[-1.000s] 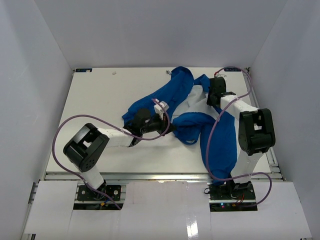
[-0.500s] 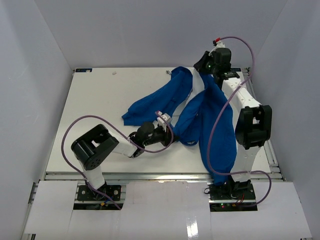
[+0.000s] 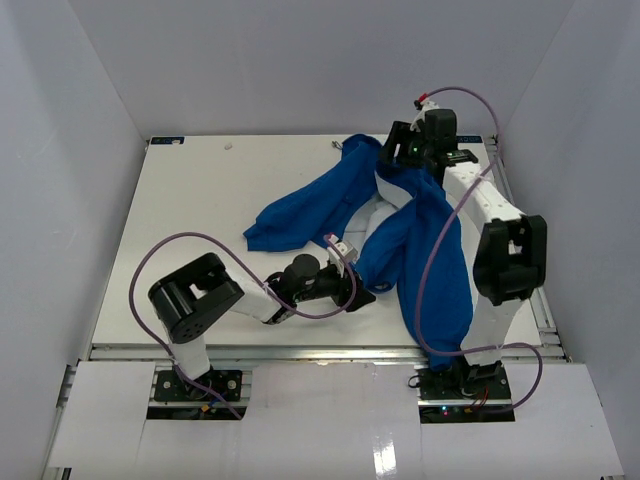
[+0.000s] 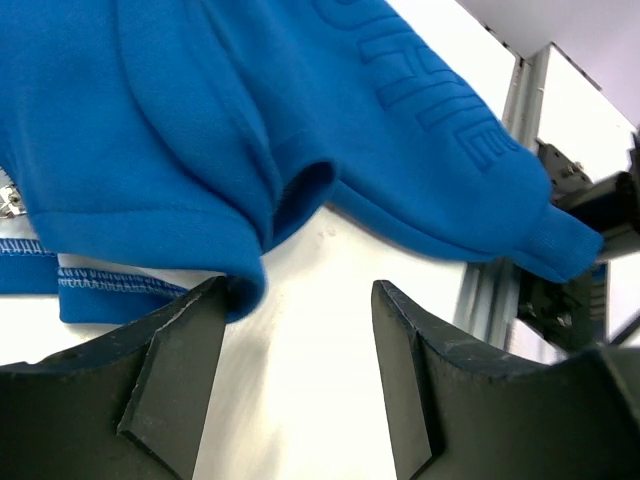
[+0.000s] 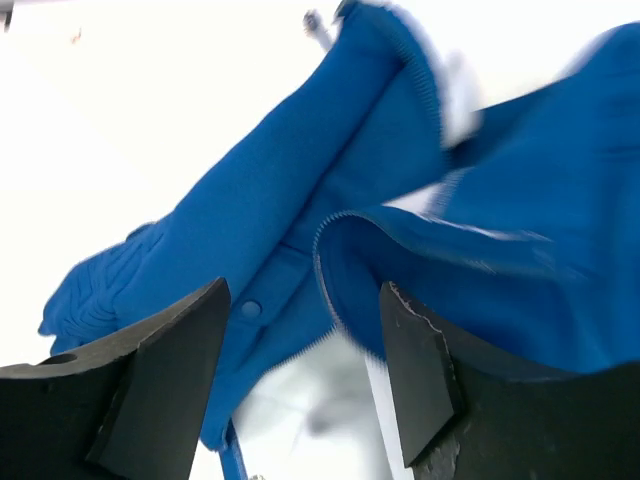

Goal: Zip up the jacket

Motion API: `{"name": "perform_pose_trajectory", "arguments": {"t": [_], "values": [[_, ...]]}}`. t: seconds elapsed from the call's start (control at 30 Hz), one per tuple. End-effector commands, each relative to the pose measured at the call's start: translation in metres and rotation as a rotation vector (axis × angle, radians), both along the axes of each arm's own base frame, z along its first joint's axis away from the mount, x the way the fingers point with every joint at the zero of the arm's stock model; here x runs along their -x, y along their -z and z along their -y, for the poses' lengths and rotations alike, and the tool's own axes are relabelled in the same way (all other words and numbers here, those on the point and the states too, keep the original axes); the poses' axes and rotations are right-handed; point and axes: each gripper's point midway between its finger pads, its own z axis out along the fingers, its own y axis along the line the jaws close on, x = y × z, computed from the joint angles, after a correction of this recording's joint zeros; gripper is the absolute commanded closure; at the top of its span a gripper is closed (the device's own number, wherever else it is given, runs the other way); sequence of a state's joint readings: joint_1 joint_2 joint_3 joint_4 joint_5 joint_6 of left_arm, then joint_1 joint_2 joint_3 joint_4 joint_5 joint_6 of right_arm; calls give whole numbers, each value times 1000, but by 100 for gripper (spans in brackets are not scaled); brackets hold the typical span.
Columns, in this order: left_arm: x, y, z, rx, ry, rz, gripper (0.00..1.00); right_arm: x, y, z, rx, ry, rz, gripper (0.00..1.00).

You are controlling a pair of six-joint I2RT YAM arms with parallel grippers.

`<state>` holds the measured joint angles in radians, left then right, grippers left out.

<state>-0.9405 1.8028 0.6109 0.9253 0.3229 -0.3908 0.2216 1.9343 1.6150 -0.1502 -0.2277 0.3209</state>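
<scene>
A royal-blue jacket (image 3: pixel 310 200) lies crumpled on a white table (image 3: pixel 200 200), filling its middle and right side. One sleeve stretches out toward the left. Another long stretch of blue runs down the right side toward the near edge, close alongside the right arm. Between these blue parts the pale inner lining (image 3: pixel 375 215) is showing, so the front lies open and its two edges sit apart.

The left gripper (image 3: pixel 358 296) lies low near the front of the table, pointing right at the jacket's near hem. Its wrist camera shows the two fingers spread, with bare table between them. A fold of blue hem just meets the tip of the left-hand finger (image 4: pixel 185 350), but nothing is pinched.

The right gripper (image 3: pixel 400 150) is up at the far end of the jacket, by the far edge of the table. Its fingers are also spread. Past them its camera sees a curled blue edge lined with pale zipper teeth (image 5: pixel 330 225), blurred, and a small round snap (image 5: pixel 243 309) on the fabric below. I see no cloth caught between those fingers.

By my reading, the task has barely begun. The two front edges have not been lined up, I cannot pick out the slider, and no length of zipper looks closed. Finding the slider, joining the bottom ends and pulling the slider up all look left to do.
</scene>
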Motion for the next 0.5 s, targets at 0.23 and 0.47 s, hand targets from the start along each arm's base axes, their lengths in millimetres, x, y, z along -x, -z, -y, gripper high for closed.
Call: {"name": "perform_pose_trajectory", "arguments": {"t": [0.23,0.47], "values": [[26,-68,-15,30,104,100,29,64,-71,87,139,287,100,31],[-3,-97,-20,-8,-8,116,29,129,-40,59,-19,166,116,55]]}}
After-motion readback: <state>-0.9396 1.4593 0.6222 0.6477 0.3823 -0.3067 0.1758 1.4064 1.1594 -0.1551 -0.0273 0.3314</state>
